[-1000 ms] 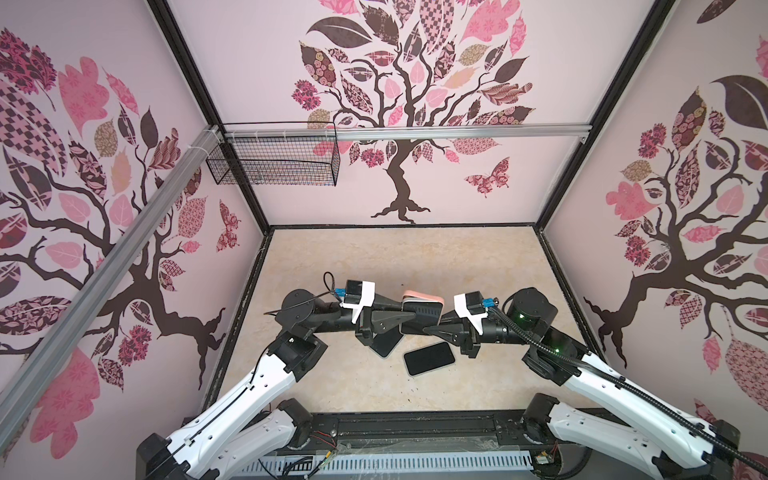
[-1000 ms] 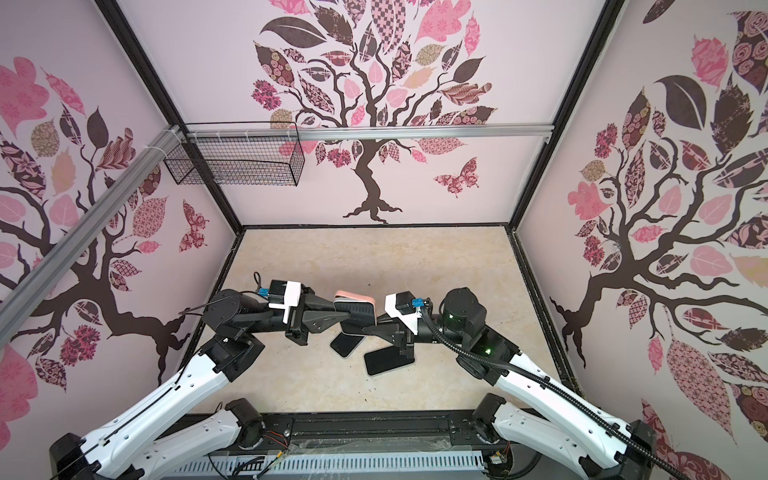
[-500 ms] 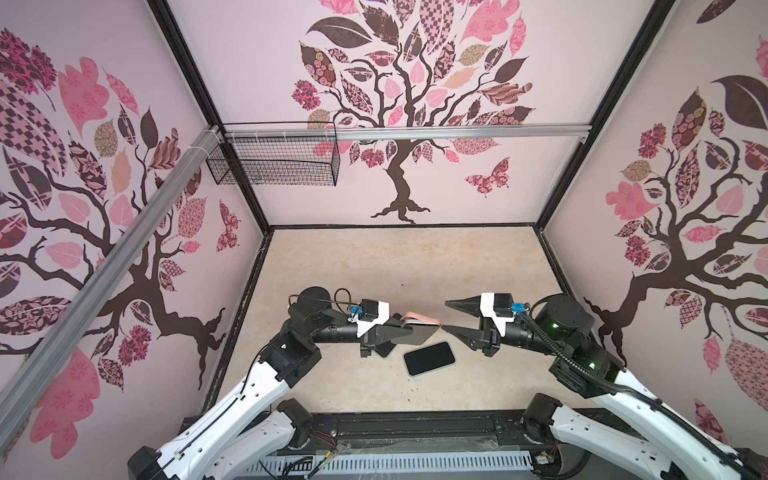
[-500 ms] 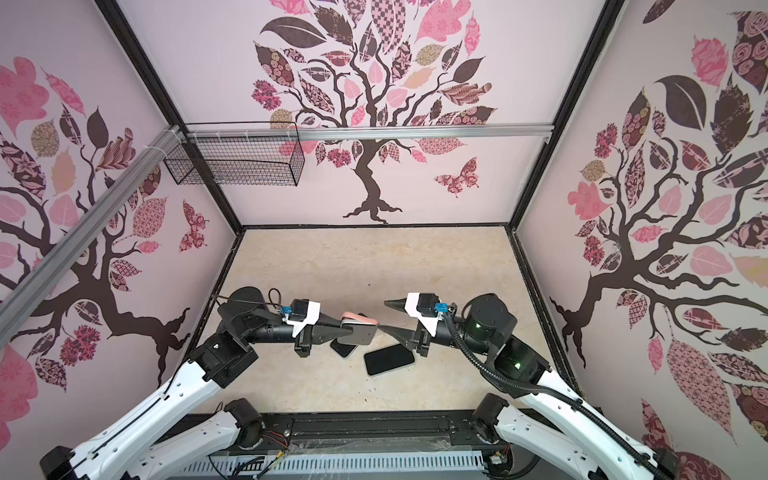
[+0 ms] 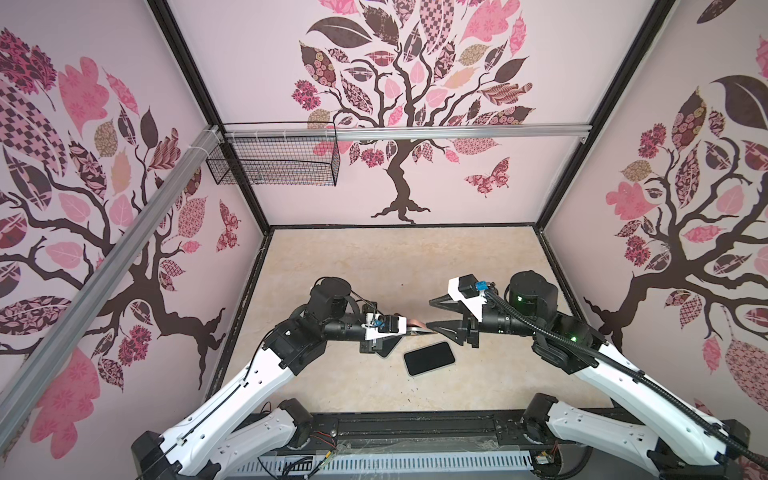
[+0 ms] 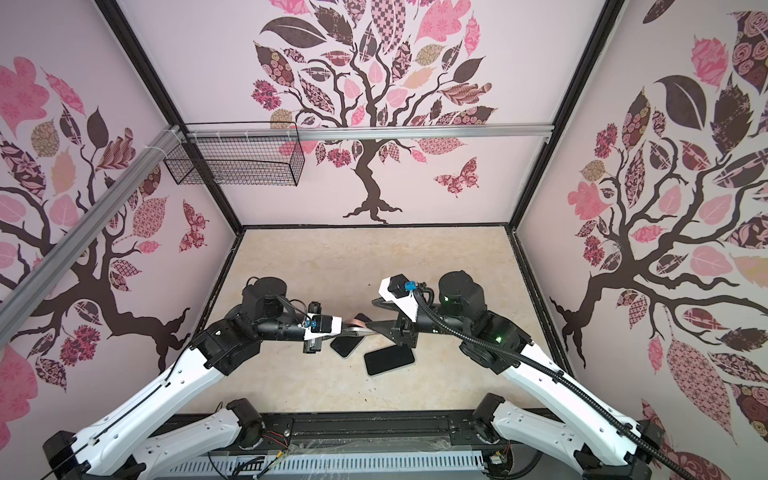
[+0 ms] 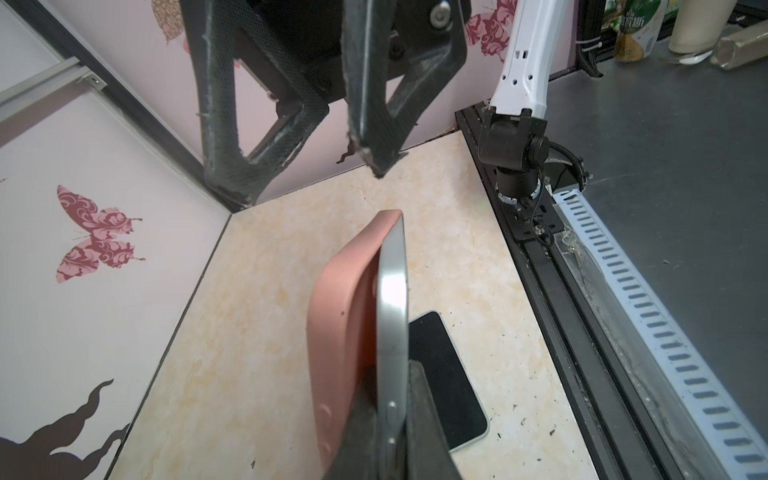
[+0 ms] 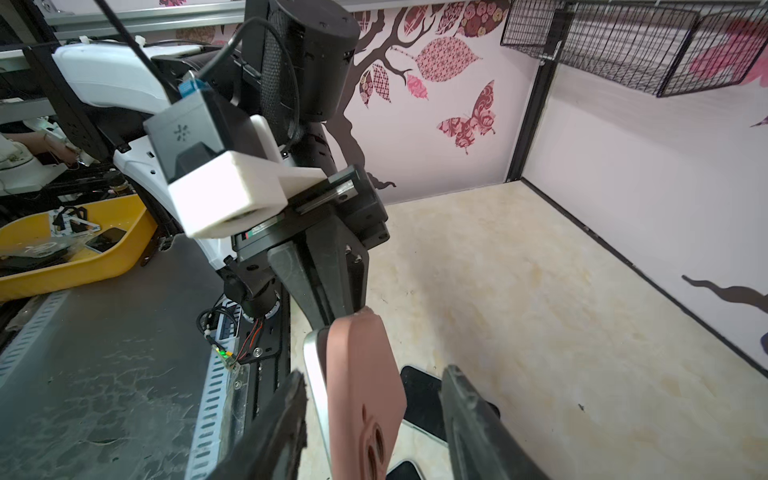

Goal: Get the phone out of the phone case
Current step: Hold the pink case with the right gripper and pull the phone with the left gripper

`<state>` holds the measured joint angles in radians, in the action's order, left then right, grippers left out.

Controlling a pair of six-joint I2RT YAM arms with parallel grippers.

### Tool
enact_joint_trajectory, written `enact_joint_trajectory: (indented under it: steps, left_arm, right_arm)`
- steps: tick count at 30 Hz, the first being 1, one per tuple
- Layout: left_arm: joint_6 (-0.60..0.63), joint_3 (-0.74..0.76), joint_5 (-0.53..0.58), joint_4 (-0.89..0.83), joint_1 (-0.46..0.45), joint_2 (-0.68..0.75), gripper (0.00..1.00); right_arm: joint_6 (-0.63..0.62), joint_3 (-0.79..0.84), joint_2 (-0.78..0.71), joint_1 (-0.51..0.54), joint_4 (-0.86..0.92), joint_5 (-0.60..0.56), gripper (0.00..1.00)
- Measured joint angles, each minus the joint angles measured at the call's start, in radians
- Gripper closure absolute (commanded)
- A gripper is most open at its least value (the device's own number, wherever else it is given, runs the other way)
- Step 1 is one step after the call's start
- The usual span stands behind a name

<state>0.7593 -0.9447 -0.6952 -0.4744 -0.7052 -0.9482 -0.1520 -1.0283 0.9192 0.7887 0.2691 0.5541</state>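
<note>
The left gripper (image 7: 388,390) is clamped on the phone (image 7: 392,291), held edge-on above the table (image 5: 374,270), with the pink case (image 7: 340,316) seemingly peeled off one edge. The right gripper (image 5: 429,313) is spread wide near the free end, touching nothing. Peeling seems half done; next the case must be pinched and drawn off.

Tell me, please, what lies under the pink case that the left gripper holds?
On the table below the pink case lie a dark phone, in full view, and a second phone, partly covered by the left gripper.
</note>
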Motion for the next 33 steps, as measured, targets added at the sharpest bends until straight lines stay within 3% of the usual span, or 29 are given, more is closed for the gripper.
enact_joint_trajectory:
  steps: [21, 33]
  left_arm:
    - [0.034, 0.0, 0.006, -0.021, -0.001, -0.008, 1.0]
    - [0.029, 0.0, 0.023, -0.021, 0.0, -0.008, 1.0]
  right_arm:
    - [0.036, -0.013, 0.094, 0.029, -0.004, 0.049, 0.51]
    - [0.058, -0.013, 0.101, 0.047, -0.016, -0.072, 0.55]
